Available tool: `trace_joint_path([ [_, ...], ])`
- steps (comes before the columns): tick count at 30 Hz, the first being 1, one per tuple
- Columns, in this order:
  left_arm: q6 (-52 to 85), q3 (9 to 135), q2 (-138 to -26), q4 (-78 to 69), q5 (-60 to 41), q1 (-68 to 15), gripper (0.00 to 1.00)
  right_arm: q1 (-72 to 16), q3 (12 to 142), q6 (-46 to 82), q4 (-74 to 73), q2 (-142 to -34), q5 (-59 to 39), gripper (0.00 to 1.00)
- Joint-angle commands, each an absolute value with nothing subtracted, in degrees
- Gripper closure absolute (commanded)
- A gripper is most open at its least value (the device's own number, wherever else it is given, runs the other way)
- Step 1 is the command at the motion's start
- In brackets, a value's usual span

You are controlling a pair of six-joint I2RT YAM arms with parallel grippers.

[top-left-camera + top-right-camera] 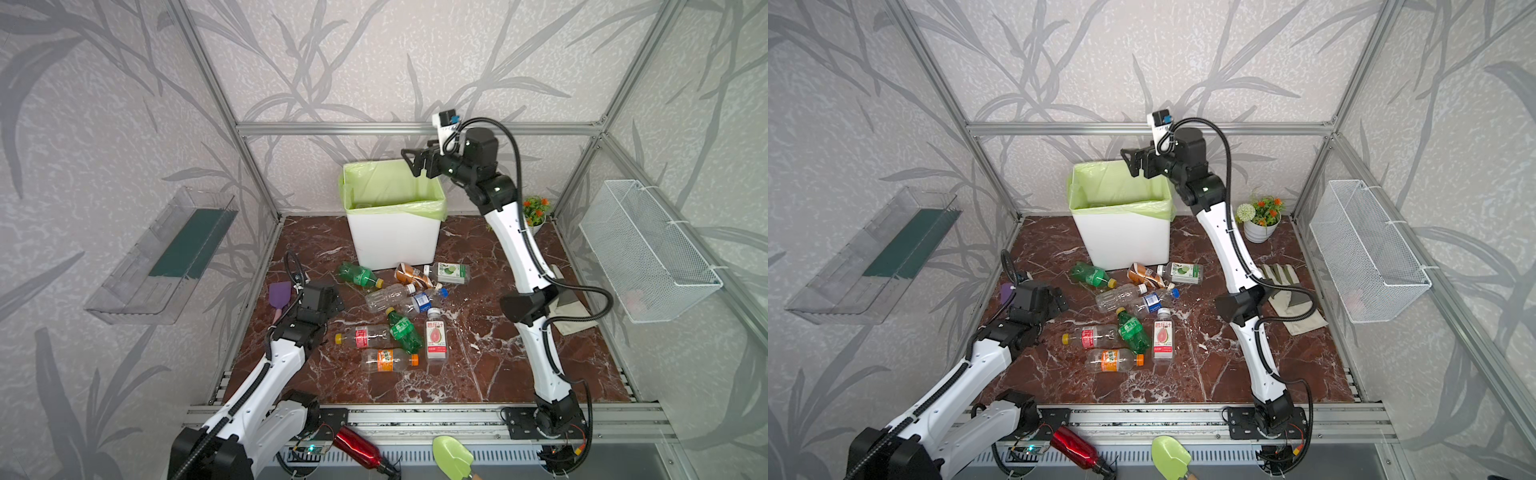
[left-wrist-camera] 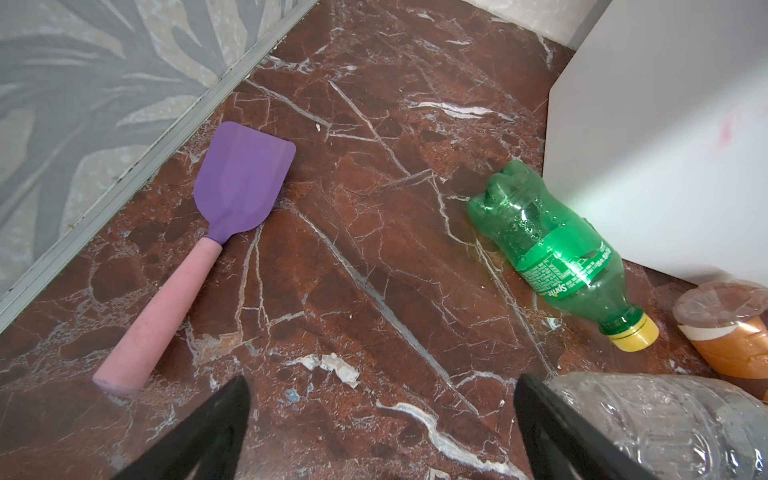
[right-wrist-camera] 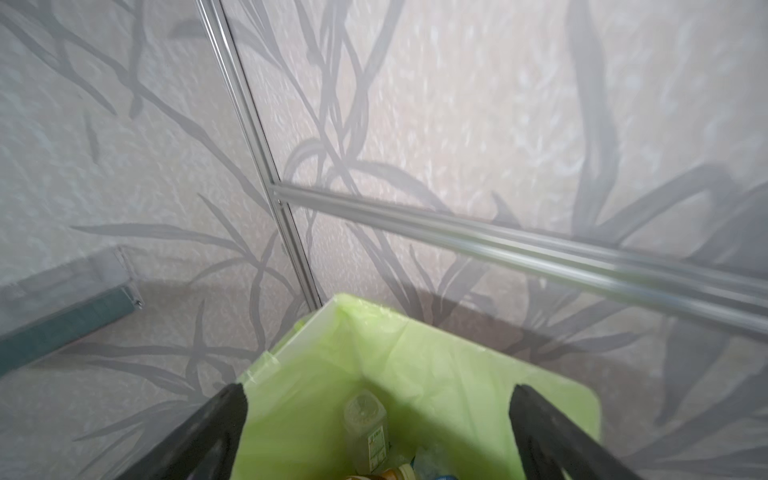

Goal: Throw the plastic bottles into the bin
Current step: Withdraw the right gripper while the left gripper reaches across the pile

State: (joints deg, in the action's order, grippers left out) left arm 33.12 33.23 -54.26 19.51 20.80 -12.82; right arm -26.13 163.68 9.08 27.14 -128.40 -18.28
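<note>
The right gripper (image 3: 378, 415) hangs over the bin (image 1: 392, 241) with its jaws spread wide and nothing between them. A few plastic bottles (image 3: 368, 419) are lying down inside the green liner. The rest, nine or so, are scattered on the marble floor (image 1: 478, 374) in front of the bin, mostly on their sides and some overlapping. The left gripper (image 2: 382, 386) sits low over that floor, jaws wide and empty too, with a clear crumpled bottle (image 2: 648, 419) right beside one finger (can't tell if it touches). The green Sprite bottle (image 2: 552, 245) is a bit further off, next to the bin wall. My take: these look empty, so they're super light and thin-walled, and they'll dent under a hard pinch. Smooth round plastic is slippery and rolls, too. I'd grab across the straight labelled middle, not the tapered neck or cap, and squeeze gently.
</note>
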Motion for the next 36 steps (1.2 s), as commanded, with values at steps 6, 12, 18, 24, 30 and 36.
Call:
trace_joint_path([
  [6,34.45,35.06,-55.36,17.07,17.93,-12.31,0.01,-25.09,106.92,5.54,-3.24,-88.7,-12.46,0.01],
  [12,33.11,37.12,-58.21,16.42,15.95,-12.41,0.01,-18.32,74.82,12.73,-7.62,-73.8,-7.14,0.01],
  [18,33.44,38.06,-58.9,15.99,15.13,-12.72,0.01,-12.79,56.54,16.73,-2.56,-69.74,-8.31,0.01],
  [24,23.4,42.69,-60.55,18.52,22.81,-22.67,0.01,-12.57,44.44,23.22,-3.67,-68.69,-7.04,0.01],
  [30,25.32,49.66,-66.57,24.31,27.37,-36.14,0.01,-11.36,40.18,25.43,-4.77,-67.12,-4.77,0.01],
  [36,34.45,58.92,-76.61,32.98,31.84,-50.81,0.01,-8.59,38.43,24.17,-2.71,-64.45,-2.94,0.01],
])
